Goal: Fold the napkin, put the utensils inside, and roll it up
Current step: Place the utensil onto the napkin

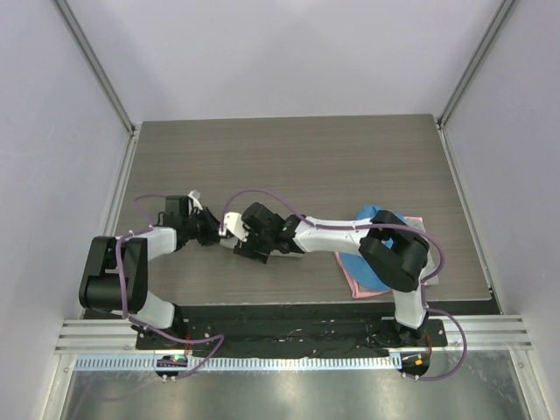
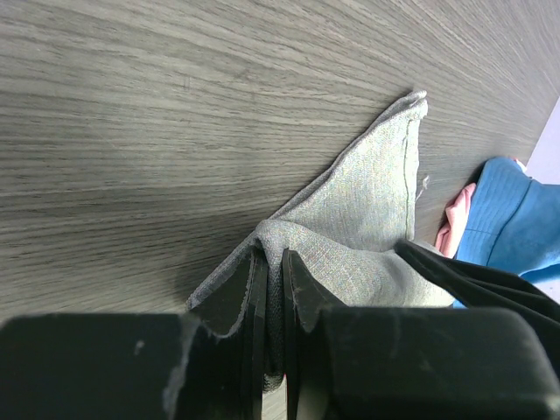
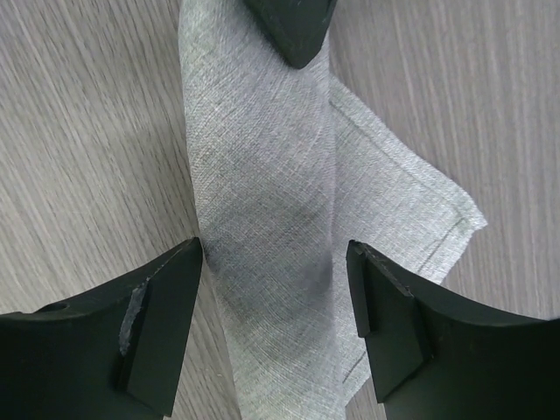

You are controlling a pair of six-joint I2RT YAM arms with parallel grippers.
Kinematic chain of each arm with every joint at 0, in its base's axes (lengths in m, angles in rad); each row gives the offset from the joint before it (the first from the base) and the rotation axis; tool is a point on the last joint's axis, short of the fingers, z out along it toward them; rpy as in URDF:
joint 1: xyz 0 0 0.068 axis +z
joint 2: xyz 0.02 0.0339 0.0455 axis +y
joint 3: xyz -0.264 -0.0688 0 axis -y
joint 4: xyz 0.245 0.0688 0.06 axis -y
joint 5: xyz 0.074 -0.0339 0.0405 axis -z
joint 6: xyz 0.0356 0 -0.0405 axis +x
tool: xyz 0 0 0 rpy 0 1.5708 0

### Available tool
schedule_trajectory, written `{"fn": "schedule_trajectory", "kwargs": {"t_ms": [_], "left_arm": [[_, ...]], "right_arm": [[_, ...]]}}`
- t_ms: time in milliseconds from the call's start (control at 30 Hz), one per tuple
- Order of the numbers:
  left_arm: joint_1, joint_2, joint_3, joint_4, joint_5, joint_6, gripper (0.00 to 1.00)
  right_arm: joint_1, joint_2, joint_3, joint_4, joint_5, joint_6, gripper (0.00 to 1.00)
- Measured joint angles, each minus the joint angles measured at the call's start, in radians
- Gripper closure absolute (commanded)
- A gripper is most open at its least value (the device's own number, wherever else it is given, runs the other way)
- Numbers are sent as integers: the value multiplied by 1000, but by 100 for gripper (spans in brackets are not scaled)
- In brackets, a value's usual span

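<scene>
The light grey napkin (image 3: 262, 175) lies on the table as a narrow folded or rolled band with a loose corner sticking out. In the left wrist view the napkin (image 2: 376, 201) runs away to a pointed corner. My left gripper (image 2: 273, 254) is shut on a bunched fold of it. My right gripper (image 3: 276, 254) is open, one finger on each side of the band, just above it. In the top view both grippers meet left of centre, the left gripper (image 1: 210, 234) next to the right gripper (image 1: 243, 243), and cover most of the napkin. The spoon is hidden.
A blue cloth (image 1: 372, 236) lies on a pink cloth (image 1: 363, 284) at the near right, partly under my right arm. They also show in the left wrist view, the blue cloth (image 2: 507, 210) beside the pink cloth (image 2: 455, 219). The wooden table (image 1: 306, 157) has walls on three sides.
</scene>
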Motion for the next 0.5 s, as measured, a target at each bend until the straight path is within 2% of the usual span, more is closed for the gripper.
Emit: {"fn": "schedule_trajectory", "kwargs": {"t_ms": [167, 200, 233, 267, 300, 333, 367, 400, 500], "left_arm": [[0, 4, 6, -9, 0, 0, 100], [0, 4, 7, -11, 0, 0, 96], [0, 4, 8, -12, 0, 0, 93], [0, 4, 8, -12, 0, 0, 87], [0, 4, 8, -13, 0, 1, 74], [0, 4, 9, -14, 0, 2, 68], [0, 4, 9, -14, 0, 2, 62], [0, 4, 9, -14, 0, 2, 51], [0, -14, 18, -15, -12, 7, 39]], "right_arm": [[0, 26, 1, -17, -2, -11, 34], [0, 31, 3, -24, -4, -11, 35], [0, 38, 8, -30, -8, -10, 42], [0, 45, 21, -41, -10, -10, 45], [-3, 54, 36, -51, -17, -9, 49], [-6, 64, 49, -60, -26, -5, 56], [-13, 77, 71, -84, -48, 3, 60], [-19, 86, 89, -103, -68, 8, 62], [-48, 120, 161, -188, -152, 27, 67]]}}
